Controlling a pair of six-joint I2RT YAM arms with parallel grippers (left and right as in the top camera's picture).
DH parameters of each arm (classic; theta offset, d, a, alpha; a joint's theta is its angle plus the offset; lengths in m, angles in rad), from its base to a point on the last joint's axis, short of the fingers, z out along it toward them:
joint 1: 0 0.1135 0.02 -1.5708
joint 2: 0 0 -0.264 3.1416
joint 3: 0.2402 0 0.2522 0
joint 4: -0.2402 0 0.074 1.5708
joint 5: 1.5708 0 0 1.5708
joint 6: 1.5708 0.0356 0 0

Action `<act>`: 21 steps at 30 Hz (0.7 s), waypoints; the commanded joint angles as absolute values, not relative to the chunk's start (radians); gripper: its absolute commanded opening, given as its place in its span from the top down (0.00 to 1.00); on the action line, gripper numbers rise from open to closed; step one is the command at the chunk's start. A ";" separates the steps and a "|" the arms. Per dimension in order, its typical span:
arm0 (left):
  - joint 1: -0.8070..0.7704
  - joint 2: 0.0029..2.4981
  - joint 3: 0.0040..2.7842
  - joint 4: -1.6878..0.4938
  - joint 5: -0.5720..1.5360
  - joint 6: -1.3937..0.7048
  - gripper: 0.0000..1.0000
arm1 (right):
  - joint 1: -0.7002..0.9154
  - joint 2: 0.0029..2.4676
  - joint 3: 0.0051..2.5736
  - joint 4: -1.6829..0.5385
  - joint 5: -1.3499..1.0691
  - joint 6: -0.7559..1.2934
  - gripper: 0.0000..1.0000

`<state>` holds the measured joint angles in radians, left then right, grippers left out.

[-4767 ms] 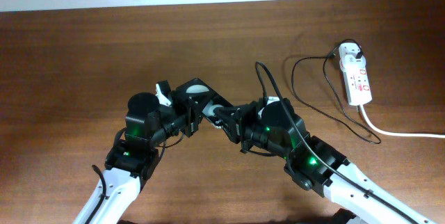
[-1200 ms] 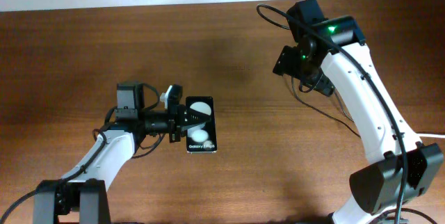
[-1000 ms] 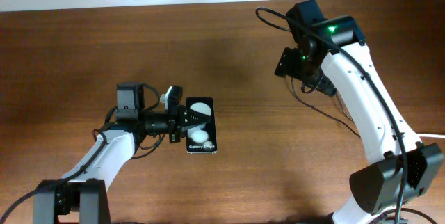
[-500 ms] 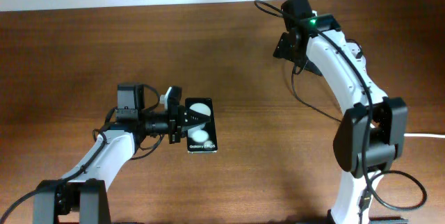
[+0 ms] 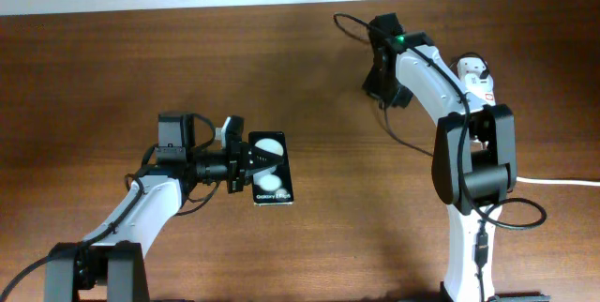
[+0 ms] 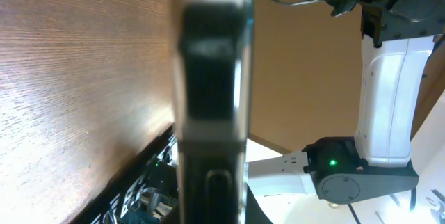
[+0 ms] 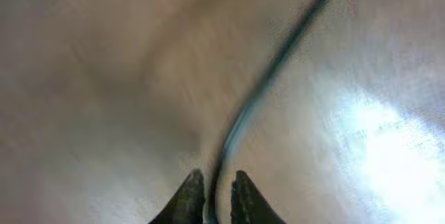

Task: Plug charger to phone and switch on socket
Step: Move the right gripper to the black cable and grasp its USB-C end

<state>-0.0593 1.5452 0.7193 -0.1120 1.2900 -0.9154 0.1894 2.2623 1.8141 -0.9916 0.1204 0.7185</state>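
Charger passes between the right hand fingers, hidden overhead.

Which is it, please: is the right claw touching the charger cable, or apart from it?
Touching. The right wrist view, though blurred, shows the charger cable running down between the fingertips of the right claw, not yet pinched there.

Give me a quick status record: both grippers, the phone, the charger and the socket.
left gripper: closed on the phone's edge nearest its own arm
phone: held above the table, lettering side up, no cable at it
right gripper: closing on the charger, far from the phone
charger: thin black cable passing between the fingertips; connector tip not in view
socket: far right, partly behind the right arm; switch state unreadable
plugged in: not yet
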 commanded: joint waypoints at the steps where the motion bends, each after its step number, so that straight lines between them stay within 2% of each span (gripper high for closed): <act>1: -0.059 1.545 0.736 -0.107 1.309 -0.904 1.00 | 0.185 2.260 1.819 -1.142 0.002 0.667 0.89; 3: -0.059 1.545 0.736 -0.108 1.293 -0.904 1.00 | 0.208 2.258 1.819 -1.225 -0.101 0.579 0.89; 6: -0.059 1.545 0.736 -0.109 1.294 -0.904 1.00 | 0.313 2.258 1.819 -1.321 -0.100 0.579 0.89; 7: -0.059 1.545 0.736 -0.109 1.294 -0.904 1.00 | 0.336 2.258 1.819 -1.320 -0.090 0.580 0.82; 8: -0.059 1.545 0.736 -0.109 1.294 -0.904 1.00 | 0.347 2.258 1.819 -1.320 -0.090 0.580 0.80; 9: -0.059 1.545 0.736 -0.109 1.293 -0.904 1.00 | 0.357 2.258 1.819 -1.321 -0.090 0.580 0.71; 11: -0.059 1.545 0.736 -0.109 1.293 -0.904 1.00 | 0.359 2.258 1.819 -1.316 -0.089 0.580 0.47; 12: -0.059 1.545 0.736 -0.109 1.293 -0.904 1.00 | 0.354 2.258 1.819 -1.277 -0.059 0.580 0.19; 14: -0.059 1.545 0.736 -0.109 1.293 -0.904 1.00 | 0.340 2.258 1.819 -1.197 -0.010 0.580 0.03; 16: -0.059 1.545 0.736 -0.110 1.294 -0.904 1.00 | 0.320 2.258 1.819 -1.149 0.012 0.580 0.01; 21: -0.059 1.545 0.736 -0.110 1.282 -0.904 1.00 | 0.194 2.258 1.819 -1.085 -0.012 0.780 0.01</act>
<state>-0.0593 1.5452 0.7193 -0.1131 1.2686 -0.9154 0.2256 2.2623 1.8149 -1.1030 -0.0051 0.6922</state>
